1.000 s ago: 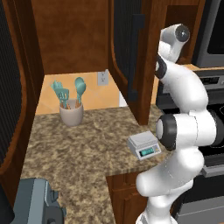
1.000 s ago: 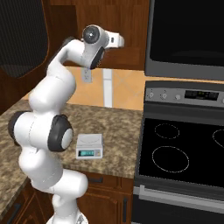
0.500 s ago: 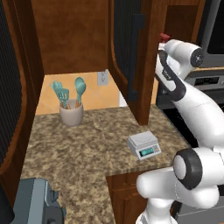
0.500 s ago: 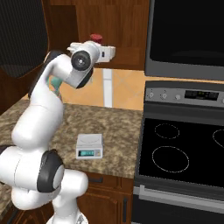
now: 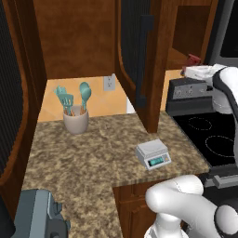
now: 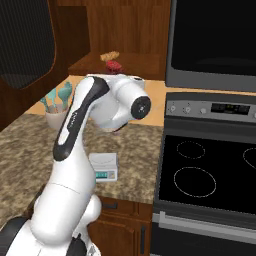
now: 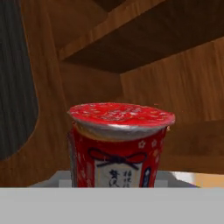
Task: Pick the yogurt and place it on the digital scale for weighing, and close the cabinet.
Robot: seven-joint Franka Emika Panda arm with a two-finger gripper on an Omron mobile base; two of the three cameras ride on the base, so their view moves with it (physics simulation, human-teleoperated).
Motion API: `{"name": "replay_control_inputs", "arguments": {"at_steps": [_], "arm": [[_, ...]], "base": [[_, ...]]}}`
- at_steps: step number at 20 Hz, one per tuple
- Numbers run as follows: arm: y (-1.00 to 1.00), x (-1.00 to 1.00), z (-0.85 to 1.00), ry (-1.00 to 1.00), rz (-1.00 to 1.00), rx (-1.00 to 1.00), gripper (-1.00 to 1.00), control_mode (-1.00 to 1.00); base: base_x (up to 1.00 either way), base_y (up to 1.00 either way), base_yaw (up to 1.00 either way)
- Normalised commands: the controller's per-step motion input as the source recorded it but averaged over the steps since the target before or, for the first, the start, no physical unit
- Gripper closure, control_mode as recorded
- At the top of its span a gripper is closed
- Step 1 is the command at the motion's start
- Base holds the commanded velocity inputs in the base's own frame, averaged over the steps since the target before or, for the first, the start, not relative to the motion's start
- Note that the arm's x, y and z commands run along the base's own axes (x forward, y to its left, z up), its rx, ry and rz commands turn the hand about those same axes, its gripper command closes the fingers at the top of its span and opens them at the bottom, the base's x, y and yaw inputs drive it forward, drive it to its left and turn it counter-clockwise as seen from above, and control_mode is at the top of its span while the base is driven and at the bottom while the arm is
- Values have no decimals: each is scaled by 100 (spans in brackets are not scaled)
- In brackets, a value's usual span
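The yogurt (image 7: 120, 144), a dark-red cup with a red foil lid, sits close at the bottom centre of the hand view. It also pokes up from my white hand in front of the cabinet's (image 6: 132, 30) lower shelf (image 6: 113, 65) (image 5: 192, 58). My gripper (image 6: 115, 73) (image 5: 195, 66) is shut on the yogurt, its fingers hidden. The digital scale (image 5: 152, 154) (image 6: 103, 167) stands bare on the granite counter, below and apart from the hand. The cabinet door (image 5: 135, 42) with its black bar handle (image 5: 144, 60) stands open.
A beige crock (image 5: 76, 120) of teal utensils stands at the back of the counter (image 5: 83, 162). A black stove (image 6: 205, 175) lies to the right, a microwave (image 6: 215, 40) above it. A grey-blue appliance (image 5: 37, 218) sits at the front left. A small loaf (image 6: 109, 56) lies on the shelf.
The arm has swung right and down, out from the cabinet. The yogurt has come along with the hand, lower and closer to the stove than half a second ago.
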Motion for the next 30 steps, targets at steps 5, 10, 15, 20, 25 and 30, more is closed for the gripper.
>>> {"name": "replay_control_inputs", "arguments": {"at_steps": [5, 10, 15, 20, 25, 30], "arm": [[-24, -94, -100, -2, 54, 0, 100, -100], [7, -28, -99, -2, 53, -12, 100, -100], [43, -3, -88, -7, 42, -27, 100, -100], [47, 15, -70, -3, 16, -20, 100, -100], [29, 24, -55, 0, 3, -4, 100, -100], [16, 29, -39, -5, 0, 1, 100, -100]], "base": [[0, 0, 0], [0, 0, 0], [0, 0, 0], [0, 0, 0], [0, 0, 0], [0, 0, 0]]}}
